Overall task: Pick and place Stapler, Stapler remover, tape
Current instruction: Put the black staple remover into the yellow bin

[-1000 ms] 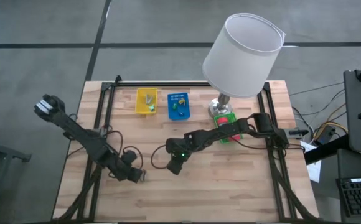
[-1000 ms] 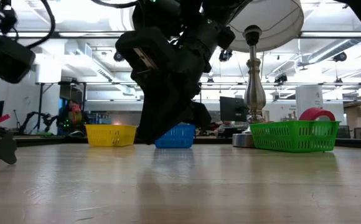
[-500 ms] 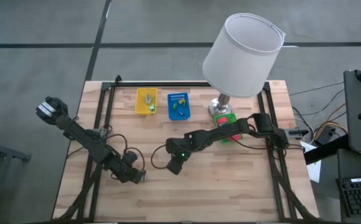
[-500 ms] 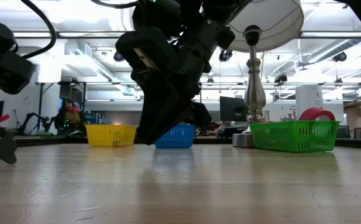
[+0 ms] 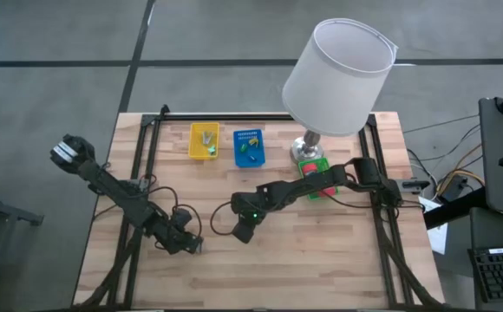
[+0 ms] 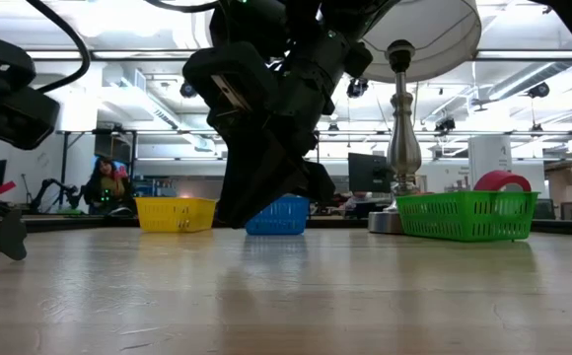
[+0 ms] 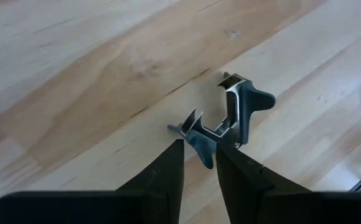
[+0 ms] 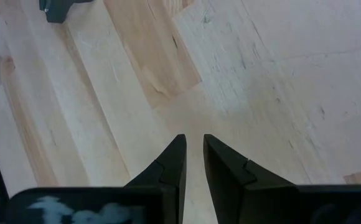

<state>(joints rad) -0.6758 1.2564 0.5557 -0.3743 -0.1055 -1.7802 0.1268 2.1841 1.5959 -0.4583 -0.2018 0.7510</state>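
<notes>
The stapler remover [image 7: 227, 118], metal jaws with dark grey wings, lies on the wooden table near the left front. My left gripper [image 7: 199, 148] [image 5: 188, 245] slants down over it and is closing toward its near part. My right gripper [image 8: 194, 144] [image 5: 242, 232] hangs over the table's middle, its fingers a narrow gap apart with nothing between them. A red roll of tape [image 6: 501, 181] stands up out of the green basket [image 6: 466, 215]. The stapler does not show. My left gripper has the remover's near part below its two fingertips. The fingers slant down from above. The remover lies on the table, its other wing [image 7: 250, 102] pointing away from the fingers.
A yellow basket [image 5: 204, 141] and a blue basket [image 5: 248, 147] stand at the far edge, each with small items inside. The green basket [image 5: 310, 165] sits beside a lamp [image 5: 338, 78] at the far right. Bare wood lies along the near edge.
My left arm has dipped a little toward the table over the stapler remover. My right arm has kept still.
</notes>
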